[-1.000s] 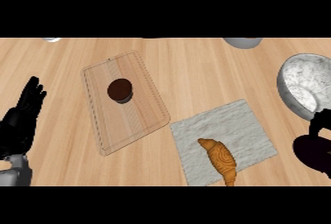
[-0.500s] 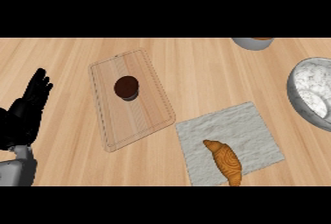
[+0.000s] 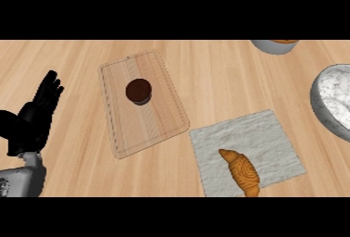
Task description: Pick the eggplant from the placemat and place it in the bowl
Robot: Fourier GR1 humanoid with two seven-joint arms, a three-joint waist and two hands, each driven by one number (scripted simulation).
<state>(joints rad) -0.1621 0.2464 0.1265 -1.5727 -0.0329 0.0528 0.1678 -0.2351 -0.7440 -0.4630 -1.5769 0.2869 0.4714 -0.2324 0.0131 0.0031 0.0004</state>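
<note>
wooden cutting board (image 3: 153,125), dark round item (image 3: 139,90), cup (image 3: 275,46)

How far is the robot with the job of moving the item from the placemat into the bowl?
The eggplant is already off the placemat. The orange-brown, croissant-like item lies on the grey placemat; no eggplant shows. The speckled bowl at the right edge holds nothing that can be seen. The left hand rests open at the left edge, and the right hand, last seen holding the eggplant, is out of view. Carrying and placing are left.
</note>
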